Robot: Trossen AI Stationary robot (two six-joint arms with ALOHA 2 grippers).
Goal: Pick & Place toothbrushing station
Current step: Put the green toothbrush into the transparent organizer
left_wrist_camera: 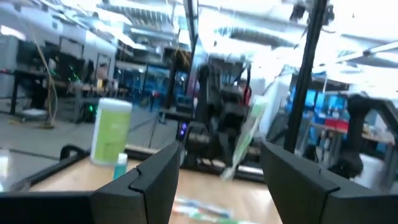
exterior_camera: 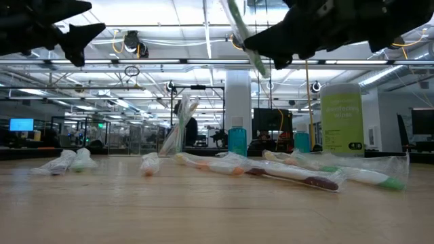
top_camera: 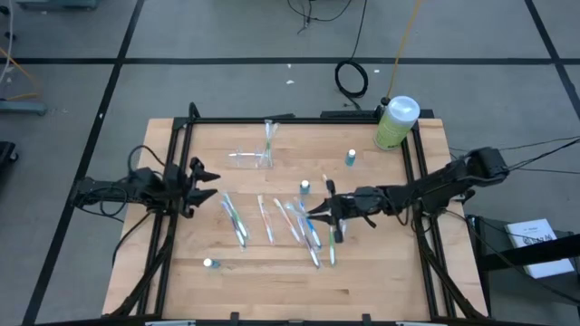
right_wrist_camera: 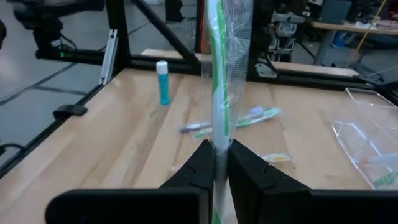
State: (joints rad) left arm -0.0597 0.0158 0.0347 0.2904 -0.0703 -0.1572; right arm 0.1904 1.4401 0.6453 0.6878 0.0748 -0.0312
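My right gripper (top_camera: 319, 210) hangs above the middle of the table (top_camera: 381, 281), over the row of wrapped toothbrushes (top_camera: 272, 220) lying there. Its fingers (right_wrist_camera: 202, 165) are clamped on one green toothbrush (right_wrist_camera: 217, 74) in a clear wrapper, which stands up from between them in the right wrist view. In the low view this brush (exterior_camera: 245, 37) slants down from the gripper (exterior_camera: 271, 51), well above the wood.

The station (top_camera: 256, 154) is toward the far side of the table, left of centre, well apart from both grippers. It seems to lie on its side with at least two brushes poking out of it (I cannot tell this for sure, because it is transparent). In the right wrist view it (right_wrist_camera: 367, 140) shows as clear walls on the wood beside the held brush.

My left gripper (top_camera: 210, 185) is moving near the left edge of the table, with its fingers (left_wrist_camera: 155, 177) apart and nothing between them.

A green bottle (top_camera: 395, 121) with a white cap stands at the far right corner. Small blue tubes stand around: one (top_camera: 350, 158) near the bottle, one (top_camera: 304, 187) just beside the right gripper, and one (top_camera: 209, 263) lies near the front left
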